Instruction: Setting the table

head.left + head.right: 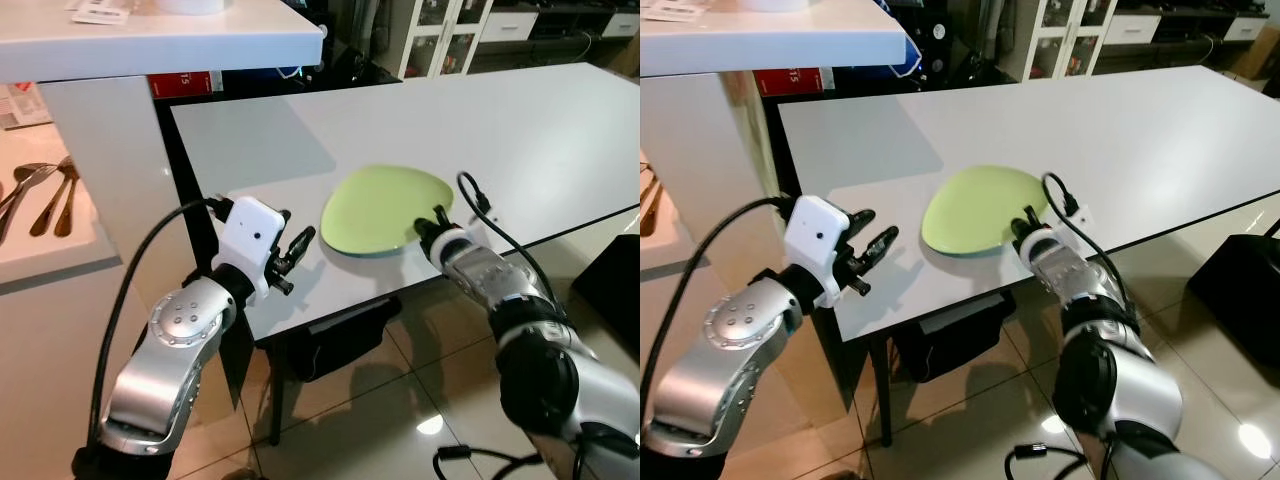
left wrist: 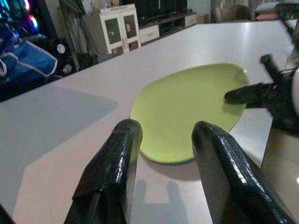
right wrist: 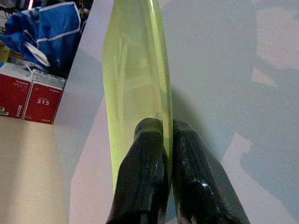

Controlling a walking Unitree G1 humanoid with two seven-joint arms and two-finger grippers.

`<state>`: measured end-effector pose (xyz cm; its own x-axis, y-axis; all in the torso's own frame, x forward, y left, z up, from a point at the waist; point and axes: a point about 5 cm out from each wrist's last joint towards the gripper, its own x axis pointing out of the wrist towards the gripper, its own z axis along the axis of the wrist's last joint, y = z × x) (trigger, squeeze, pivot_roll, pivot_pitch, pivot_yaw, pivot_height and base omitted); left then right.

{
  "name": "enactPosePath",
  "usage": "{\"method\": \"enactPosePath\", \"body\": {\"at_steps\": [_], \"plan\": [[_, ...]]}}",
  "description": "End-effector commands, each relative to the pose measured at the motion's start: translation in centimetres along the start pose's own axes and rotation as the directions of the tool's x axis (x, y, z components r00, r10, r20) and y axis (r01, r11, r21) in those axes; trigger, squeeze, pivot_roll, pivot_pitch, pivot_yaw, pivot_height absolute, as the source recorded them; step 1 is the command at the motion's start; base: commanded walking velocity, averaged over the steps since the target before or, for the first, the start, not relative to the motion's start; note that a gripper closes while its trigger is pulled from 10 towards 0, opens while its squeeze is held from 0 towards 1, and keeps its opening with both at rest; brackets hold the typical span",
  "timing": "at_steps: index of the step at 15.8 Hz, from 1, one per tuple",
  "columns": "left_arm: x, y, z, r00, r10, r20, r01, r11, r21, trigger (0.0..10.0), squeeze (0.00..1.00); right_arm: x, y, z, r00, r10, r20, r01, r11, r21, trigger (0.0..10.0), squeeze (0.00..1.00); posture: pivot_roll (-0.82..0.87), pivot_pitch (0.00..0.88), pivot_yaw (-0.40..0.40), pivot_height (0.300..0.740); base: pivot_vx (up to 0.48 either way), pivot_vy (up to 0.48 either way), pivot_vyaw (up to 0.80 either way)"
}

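Note:
A light green plate [image 1: 380,208] lies on the white table [image 1: 500,130] near its front edge. My right gripper [image 1: 430,227] is shut on the plate's near rim; in the right wrist view the two black fingers [image 3: 149,168] pinch the plate [image 3: 135,70] edge between them. My left gripper [image 1: 298,250] hovers open just left of the plate, over the table's front left corner. In the left wrist view its fingers [image 2: 117,158] stand apart, pointing at the plate [image 2: 187,107], with nothing between them.
A white counter [image 1: 150,40] stands at the left, with spoons [image 1: 45,195] on a lower shelf. Red boxes [image 3: 32,93] and a blue bag [image 3: 51,28] sit beyond the table's far side. White cabinets [image 1: 450,30] stand at the back. Glossy tiled floor [image 1: 400,400] lies below.

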<state>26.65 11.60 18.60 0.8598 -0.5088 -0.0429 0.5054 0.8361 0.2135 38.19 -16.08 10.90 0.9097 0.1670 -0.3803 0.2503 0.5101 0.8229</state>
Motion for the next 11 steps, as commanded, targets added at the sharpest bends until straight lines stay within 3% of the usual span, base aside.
{"method": "enactPosePath", "body": {"at_steps": [1, 3, 4, 5, 9, 11], "plan": [[-0.1, -0.3, 0.6, 1.000, -0.026, 0.009, 0.026, 1.000, 0.001, 10.0, 0.00, 0.2, 0.9, 0.5, 1.000, 0.000, 0.022, 0.000, 1.000, -0.029, 10.0, 0.00, 0.10, 0.024, -0.040, 0.740, 0.000, 0.000, 0.00], [-0.3, -0.8, 0.8, 0.998, -0.058, 0.004, 0.058, 0.998, 0.003, 10.0, 0.00, 0.3, 1.0, 0.2, 1.000, -0.026, 0.017, 0.026, 1.000, -0.002, 10.0, 0.00, 0.10, 0.045, -0.046, 0.740, 0.000, 0.000, 0.00], [-0.4, -1.1, 0.8, 0.998, -0.069, 0.000, 0.069, 0.998, -0.005, 10.0, 0.00, 0.4, 0.6, -0.2, 0.997, -0.071, 0.012, 0.071, 0.997, 0.012, 10.0, 0.85, 0.10, 0.051, -0.048, 0.740, 0.000, 0.000, 0.00], [-0.5, -1.3, 0.9, 0.997, -0.073, -0.002, 0.073, 0.997, -0.006, 10.0, 0.00, 0.4, 0.3, -0.4, 0.995, -0.096, 0.010, 0.096, 0.995, 0.012, 10.0, 1.00, 0.11, 0.055, -0.053, 0.740, 0.000, 0.000, 0.00], [-0.6, -1.5, 0.9, 0.997, -0.074, -0.008, 0.074, 0.997, -0.020, 10.0, 0.00, 0.3, -0.4, -0.3, 0.990, -0.141, 0.006, 0.141, 0.990, -0.004, 10.0, 1.00, 0.10, 0.054, -0.054, 0.740, 0.000, 0.000, 0.00], [-0.5, -1.6, 0.9, 0.997, -0.075, -0.011, 0.075, 0.997, -0.025, 10.0, 0.00, 0.1, -0.9, -0.2, 0.983, -0.182, 0.004, 0.182, 0.982, -0.056, 10.0, 1.00, 0.10, 0.048, -0.055, 0.740, 0.000, 0.000, 0.00]]}}
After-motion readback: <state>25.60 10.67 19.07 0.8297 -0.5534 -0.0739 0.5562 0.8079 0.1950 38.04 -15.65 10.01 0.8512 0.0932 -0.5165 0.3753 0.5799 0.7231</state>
